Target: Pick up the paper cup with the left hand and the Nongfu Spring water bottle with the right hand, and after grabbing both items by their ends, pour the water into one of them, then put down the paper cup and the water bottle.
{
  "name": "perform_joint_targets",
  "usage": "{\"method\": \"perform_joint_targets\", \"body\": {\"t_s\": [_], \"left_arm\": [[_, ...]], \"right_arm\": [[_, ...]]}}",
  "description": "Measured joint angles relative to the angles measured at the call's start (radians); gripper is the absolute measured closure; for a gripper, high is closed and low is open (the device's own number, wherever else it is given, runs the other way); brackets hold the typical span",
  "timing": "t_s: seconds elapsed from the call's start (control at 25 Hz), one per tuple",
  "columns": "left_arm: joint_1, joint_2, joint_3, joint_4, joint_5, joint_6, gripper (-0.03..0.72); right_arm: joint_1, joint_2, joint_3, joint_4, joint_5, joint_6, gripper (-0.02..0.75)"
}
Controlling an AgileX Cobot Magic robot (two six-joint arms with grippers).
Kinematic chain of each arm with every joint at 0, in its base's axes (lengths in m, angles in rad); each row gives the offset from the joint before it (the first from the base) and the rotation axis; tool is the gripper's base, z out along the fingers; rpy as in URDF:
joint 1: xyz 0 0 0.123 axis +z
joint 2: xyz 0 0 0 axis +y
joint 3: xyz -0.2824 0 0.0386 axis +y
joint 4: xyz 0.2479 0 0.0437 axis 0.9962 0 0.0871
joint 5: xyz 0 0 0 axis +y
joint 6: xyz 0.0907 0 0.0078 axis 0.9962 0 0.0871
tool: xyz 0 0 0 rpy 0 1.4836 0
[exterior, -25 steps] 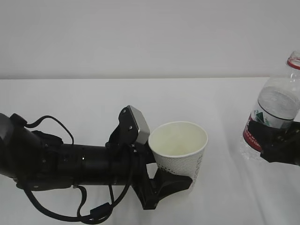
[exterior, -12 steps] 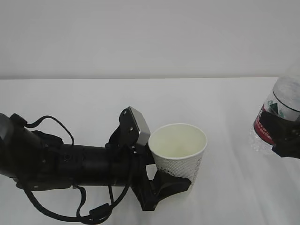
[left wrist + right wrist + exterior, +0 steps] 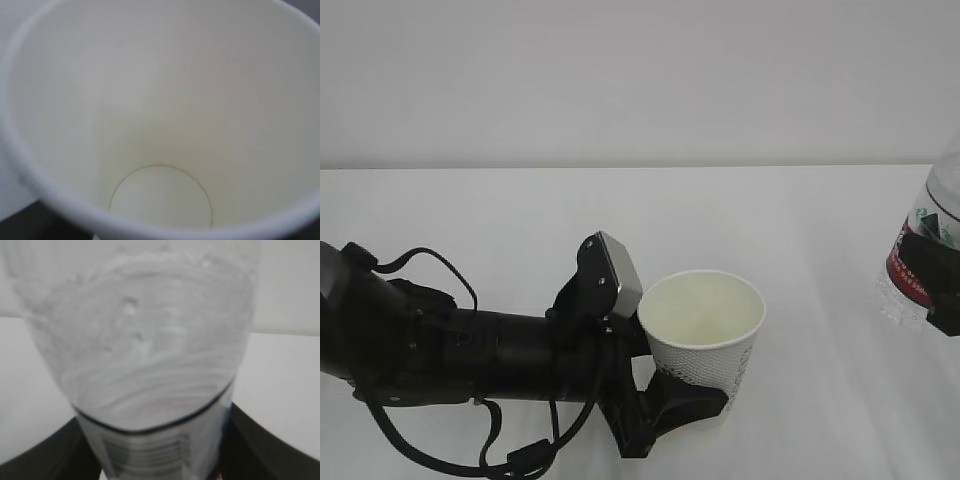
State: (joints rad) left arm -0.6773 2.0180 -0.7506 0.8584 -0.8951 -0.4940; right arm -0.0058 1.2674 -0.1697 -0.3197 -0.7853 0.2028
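The white paper cup (image 3: 704, 322) stands upright in the middle of the exterior view, mouth up. My left gripper (image 3: 692, 392) is shut on its dotted lower wall, with one black finger (image 3: 680, 402) showing in front. The left wrist view looks straight into the cup (image 3: 160, 90); its round bottom looks dry. At the right edge the Nongfu Spring water bottle (image 3: 923, 262) shows only its red-labelled part, held by my right gripper (image 3: 948, 318). In the right wrist view the bottle (image 3: 145, 340) fills the frame between dark fingers (image 3: 47, 460), with bubbly water (image 3: 150, 375) inside.
The white table (image 3: 520, 210) runs back to a plain pale wall. My bulky black left arm (image 3: 450, 350) with loose cables lies low across the left half, a grey block (image 3: 618, 275) on its wrist right beside the cup's rim.
The right gripper has carried the bottle to the right, so its neck has left the exterior view. The cup and left arm have shifted slightly lower.
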Motion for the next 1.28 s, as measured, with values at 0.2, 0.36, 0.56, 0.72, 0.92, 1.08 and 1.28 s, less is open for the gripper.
{"method": "perform_joint_targets", "body": {"t_s": [0.2, 0.36, 0.56, 0.72, 0.92, 1.08, 1.28], "left_arm": [[0.0, 0.0, 0.0, 0.009, 0.0, -0.003, 0.144], [0.0, 0.0, 0.0, 0.01, 0.0, -0.018, 0.144], [-0.011, 0.0, 0.0, 0.01, 0.0, -0.022, 0.144], [-0.04, 0.0, 0.0, 0.011, 0.0, -0.023, 0.144], [-0.067, 0.0, 0.0, 0.014, 0.0, -0.023, 0.144], [-0.067, 0.0, -0.005, 0.01, 0.023, -0.023, 0.144], [-0.069, 0.0, -0.033, 0.008, 0.035, -0.023, 0.144]], "right_arm": [[0.0, -0.058, 0.002, -0.026, 0.079, 0.011, 0.279], [0.0, -0.082, 0.004, -0.053, 0.123, 0.021, 0.279], [0.0, -0.086, 0.004, -0.078, 0.131, 0.024, 0.279], [0.0, -0.086, 0.004, -0.089, 0.132, 0.024, 0.279], [0.0, -0.086, 0.004, -0.093, 0.132, -0.017, 0.279], [0.0, -0.086, 0.004, -0.093, 0.142, -0.036, 0.279], [0.0, -0.087, -0.027, -0.096, 0.224, -0.076, 0.279]]}}
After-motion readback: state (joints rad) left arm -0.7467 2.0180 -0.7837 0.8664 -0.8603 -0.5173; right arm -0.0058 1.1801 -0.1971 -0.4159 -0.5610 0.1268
